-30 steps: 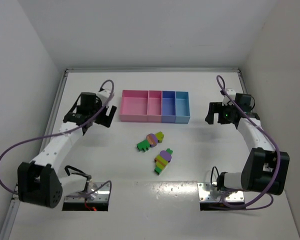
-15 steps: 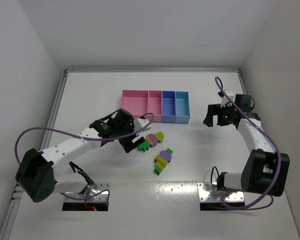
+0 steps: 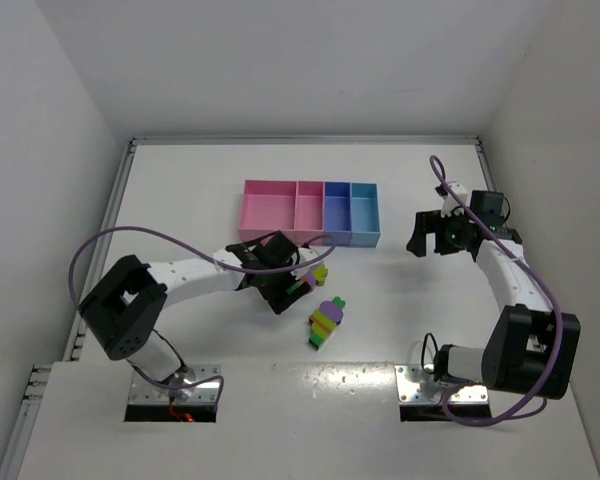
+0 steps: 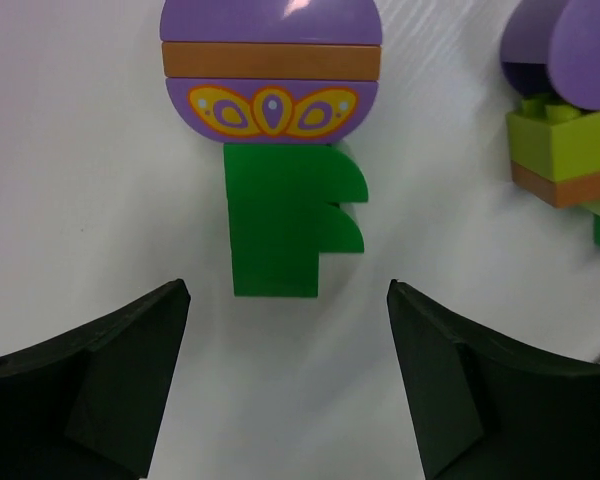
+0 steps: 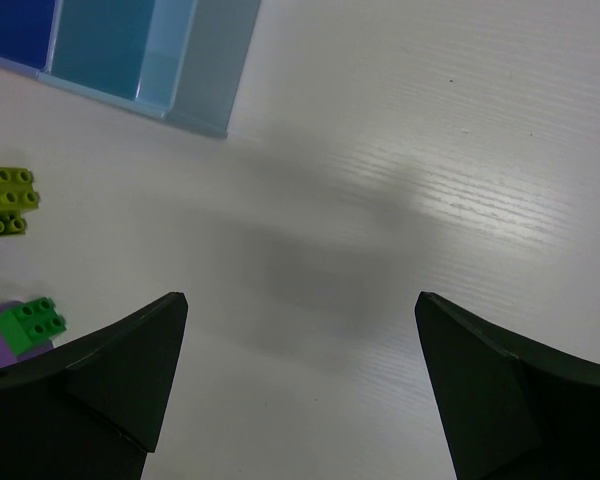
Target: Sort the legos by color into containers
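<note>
Two clumps of studded plastic legos are lying on the white bench point(image 3: 180, 200). Nearest, the striped clump point(image 3: 324, 320) is sitting alone; farther, the purple-topped clump point(image 4: 272, 150) is lying just beyond the left fingers point(image 4: 100, 380), spread wide, gripping nothing. The right fingers point(image 5: 90, 390) are gaping over the bench, off right. Farthest, four joined plastic bins point(image 3: 270, 215) are standing, two pink, two blue.
</note>
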{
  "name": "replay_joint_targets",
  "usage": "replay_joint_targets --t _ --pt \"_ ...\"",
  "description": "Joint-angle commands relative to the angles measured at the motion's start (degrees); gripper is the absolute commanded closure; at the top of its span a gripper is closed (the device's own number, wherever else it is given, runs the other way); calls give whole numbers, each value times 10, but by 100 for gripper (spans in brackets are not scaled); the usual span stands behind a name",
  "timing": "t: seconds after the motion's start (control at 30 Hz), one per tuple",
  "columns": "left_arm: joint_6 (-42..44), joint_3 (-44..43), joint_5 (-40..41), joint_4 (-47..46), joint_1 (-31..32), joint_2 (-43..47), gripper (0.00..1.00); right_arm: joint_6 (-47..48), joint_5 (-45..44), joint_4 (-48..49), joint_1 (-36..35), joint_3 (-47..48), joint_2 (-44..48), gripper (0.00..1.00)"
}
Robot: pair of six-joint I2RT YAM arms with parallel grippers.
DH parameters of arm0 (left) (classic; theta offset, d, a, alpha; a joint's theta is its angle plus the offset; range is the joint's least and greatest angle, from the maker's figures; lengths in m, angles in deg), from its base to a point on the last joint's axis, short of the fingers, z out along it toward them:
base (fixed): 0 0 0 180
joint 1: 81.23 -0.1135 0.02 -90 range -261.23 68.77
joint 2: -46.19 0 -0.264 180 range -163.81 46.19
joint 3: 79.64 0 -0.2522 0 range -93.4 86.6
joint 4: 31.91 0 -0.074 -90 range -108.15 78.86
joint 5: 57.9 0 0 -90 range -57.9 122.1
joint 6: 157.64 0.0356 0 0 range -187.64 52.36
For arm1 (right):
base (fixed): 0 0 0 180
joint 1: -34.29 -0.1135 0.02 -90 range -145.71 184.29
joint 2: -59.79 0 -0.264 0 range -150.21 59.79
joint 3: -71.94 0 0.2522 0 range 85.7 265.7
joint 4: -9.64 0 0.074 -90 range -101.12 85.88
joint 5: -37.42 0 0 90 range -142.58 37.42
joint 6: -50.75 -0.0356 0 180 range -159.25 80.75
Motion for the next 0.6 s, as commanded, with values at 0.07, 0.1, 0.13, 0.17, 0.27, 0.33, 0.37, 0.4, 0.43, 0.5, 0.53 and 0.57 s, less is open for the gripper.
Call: replay_joint_targets --t 0.07,0.1,0.13,0.17,0.27,0.33,0.37,0.4,0.43,0.5,0.53,0.57 --pt "-11 -23 21 -47 5 -45 18 7 10 5 3 4 13 5" --pt "-11 -23 21 -52 5 -57 24 7 10 5 3 4 13 5" --pt "-6 -29 21 -52 5 -62 27 7 10 5 3 4 8 5" --pt "-6 -29 21 -52 5 -68 32 7 10 5 3 4 8 5" --pt "6 -35 21 -52 5 -74 49 13 15 0 3 4 8 5" --pt "14 -28 16 -58 5 -66 62 13 23 0 3 4 8 5" --pt "21 -20 9 -58 5 -53 67 13 28 0 3 4 8 5" --pt "21 -15 9 -58 5 -44 76 18 33 0 3 4 8 6" --pt "30 -9 3 -58 5 -34 80 18 38 -6 3 4 8 6" --pt "44 10 -3 -64 5 11 88 18 77 -11 -4 4 8 7" --pt "53 17 -3 -64 5 31 90 18 95 -11 -4 4 8 7" --pt "59 32 -8 -69 5 72 90 7 125 -19 -10 4 2 7"
